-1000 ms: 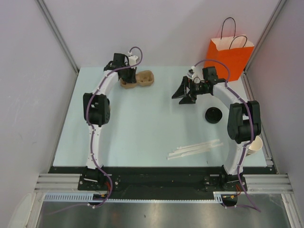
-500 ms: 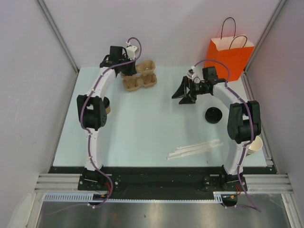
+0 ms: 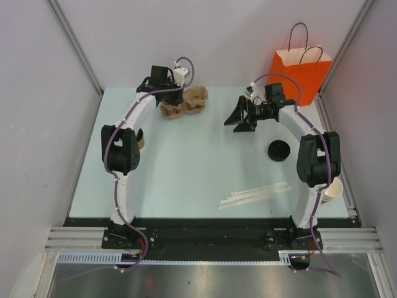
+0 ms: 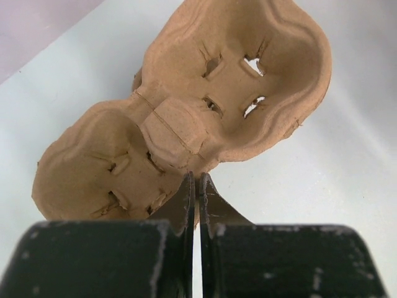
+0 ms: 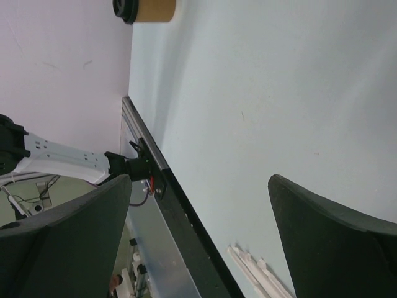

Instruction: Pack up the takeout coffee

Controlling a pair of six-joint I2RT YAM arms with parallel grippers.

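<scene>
The takeout coffee (image 3: 142,138), a tan cup with a black lid, stands near the table's left edge, half hidden behind my left arm's elbow. It also shows at the top of the right wrist view (image 5: 146,9). My left gripper (image 3: 169,94) at the back of the table is shut on the rim of a brown cardboard cup carrier (image 3: 187,101). In the left wrist view the fingertips (image 4: 187,186) pinch the carrier's (image 4: 205,105) near edge. My right gripper (image 3: 242,119) is open and empty above the table, left of the orange bag (image 3: 301,73); nothing lies between its fingers (image 5: 298,223).
A loose black lid (image 3: 279,150) lies by the right arm. A stack of lidless paper cups (image 3: 333,189) stands at the right edge. White sticks (image 3: 254,195) lie near the front. Grey walls close in the left, back and right sides.
My left gripper has risen with the cup carrier in it, and its elbow swung left, uncovering the coffee cup. My right gripper has barely moved.
</scene>
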